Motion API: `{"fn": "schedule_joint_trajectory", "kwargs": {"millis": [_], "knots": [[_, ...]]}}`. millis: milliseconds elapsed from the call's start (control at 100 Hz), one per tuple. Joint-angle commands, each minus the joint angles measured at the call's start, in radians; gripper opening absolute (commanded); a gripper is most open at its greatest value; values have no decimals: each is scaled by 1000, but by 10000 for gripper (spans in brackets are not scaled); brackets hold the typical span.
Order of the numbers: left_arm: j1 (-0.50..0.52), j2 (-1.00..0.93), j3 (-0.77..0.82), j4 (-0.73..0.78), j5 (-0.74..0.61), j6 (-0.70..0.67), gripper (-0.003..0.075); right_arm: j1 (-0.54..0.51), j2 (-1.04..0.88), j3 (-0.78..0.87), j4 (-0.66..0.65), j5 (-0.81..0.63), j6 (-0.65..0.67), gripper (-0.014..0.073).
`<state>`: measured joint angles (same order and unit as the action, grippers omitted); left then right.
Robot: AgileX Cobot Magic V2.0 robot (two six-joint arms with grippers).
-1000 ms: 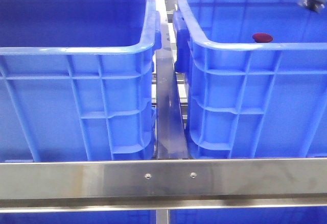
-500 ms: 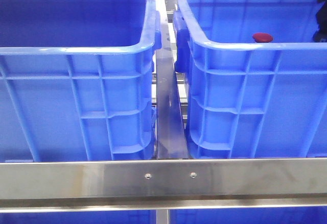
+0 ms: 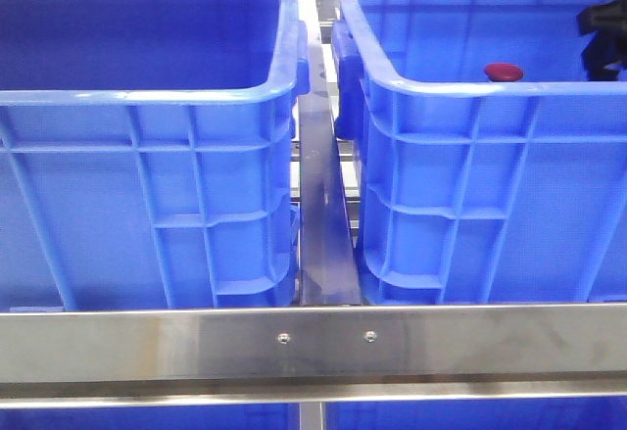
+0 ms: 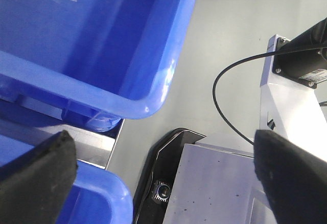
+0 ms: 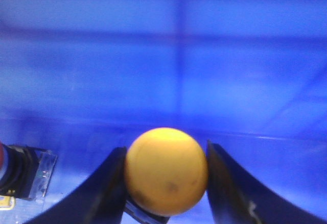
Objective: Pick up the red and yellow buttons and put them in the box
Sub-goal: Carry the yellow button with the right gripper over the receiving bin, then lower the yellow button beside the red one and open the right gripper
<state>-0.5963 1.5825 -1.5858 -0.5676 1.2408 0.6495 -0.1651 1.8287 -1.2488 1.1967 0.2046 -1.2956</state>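
Observation:
My right gripper (image 3: 602, 43) hangs inside the right blue crate (image 3: 470, 87), near its right wall. In the right wrist view the gripper (image 5: 166, 183) is shut on the orange-yellow button (image 5: 166, 170), one dark finger against each side of the dome. The dark red button (image 3: 503, 71) lies in the same crate, to the left of the gripper. Its red edge and black body show in the right wrist view (image 5: 18, 170). My left gripper (image 4: 163, 183) is open and empty, off to the side over the floor and the robot base. Only a dark bit of it shows at the top edge of the front view.
A second, alike blue crate (image 3: 147, 92) stands to the left, with nothing visible inside. A steel rail (image 3: 323, 215) runs between the crates and a steel bar (image 3: 313, 342) crosses in front. In the left wrist view, a crate corner (image 4: 148, 106) and a black cable (image 4: 225, 71) lie below.
My right gripper has come down from the top right corner into the right crate. The red button and the crates have not moved.

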Motion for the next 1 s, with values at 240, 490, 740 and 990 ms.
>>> {"fn": "schedule_joint_trajectory", "kwargs": {"millis": [240, 490, 740, 990], "knots": [[-8, -43, -27, -50, -30, -4, 659, 5, -19, -37, 16, -45, -8, 313], [-8, -43, -27, -50, -30, -4, 659, 5, -19, -37, 16, -38, -8, 606], [-8, -43, -27, -50, -30, -4, 659, 5, -52, -37, 16, 21, -8, 612], [-8, -43, -27, -46, -30, -4, 658, 1, -136, 2, 17, 60, -4, 612]]}}
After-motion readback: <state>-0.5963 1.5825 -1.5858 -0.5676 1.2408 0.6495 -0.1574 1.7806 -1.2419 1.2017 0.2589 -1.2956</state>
